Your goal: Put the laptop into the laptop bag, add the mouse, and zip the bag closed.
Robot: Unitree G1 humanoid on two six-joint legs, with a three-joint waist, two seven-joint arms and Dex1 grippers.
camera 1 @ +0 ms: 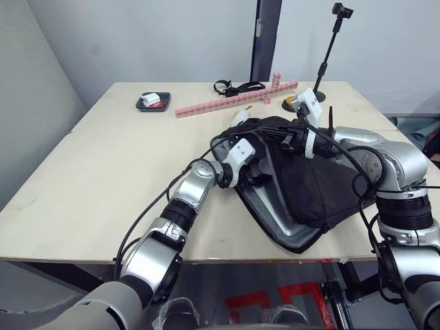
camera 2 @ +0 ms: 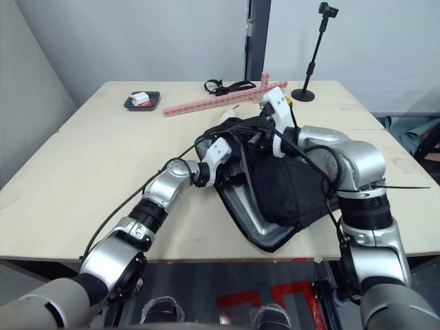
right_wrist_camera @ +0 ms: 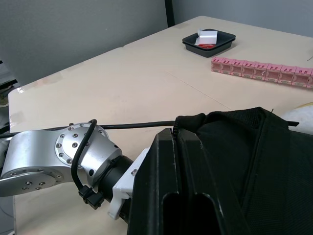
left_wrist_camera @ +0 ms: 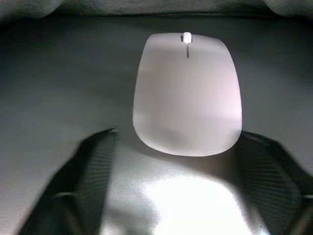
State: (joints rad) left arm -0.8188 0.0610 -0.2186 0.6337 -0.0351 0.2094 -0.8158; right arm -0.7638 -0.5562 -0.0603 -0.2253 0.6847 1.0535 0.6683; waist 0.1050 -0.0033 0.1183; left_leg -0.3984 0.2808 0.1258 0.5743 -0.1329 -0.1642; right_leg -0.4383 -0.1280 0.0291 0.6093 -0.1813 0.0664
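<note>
Sitting on the silver laptop (left_wrist_camera: 161, 205) inside the laptop bag (camera 1: 309, 185), the white mouse (left_wrist_camera: 187, 93) lies just ahead of the left gripper (left_wrist_camera: 166, 161), whose two black fingers (left_wrist_camera: 93, 166) are spread apart to either side with nothing between them, so that one's open. The bag itself lies at the near right part of the worktop (camera 1: 103, 172), mouth gaping toward the left arm, and you can see the laptop's grey edge (camera 1: 275, 223) peeking out along the opening. The right gripper (right_wrist_camera: 188, 161) is up at the bag's top edge with its fingers pressed together on the black fabric, holding the flap up. Further back there's a long pink strip of little boxes (camera 1: 234, 101), a small black tray (camera 1: 152, 102) with a white item in it, a black strap (camera 1: 237, 87) and a black stand (camera 1: 328, 55) at the far right.
</note>
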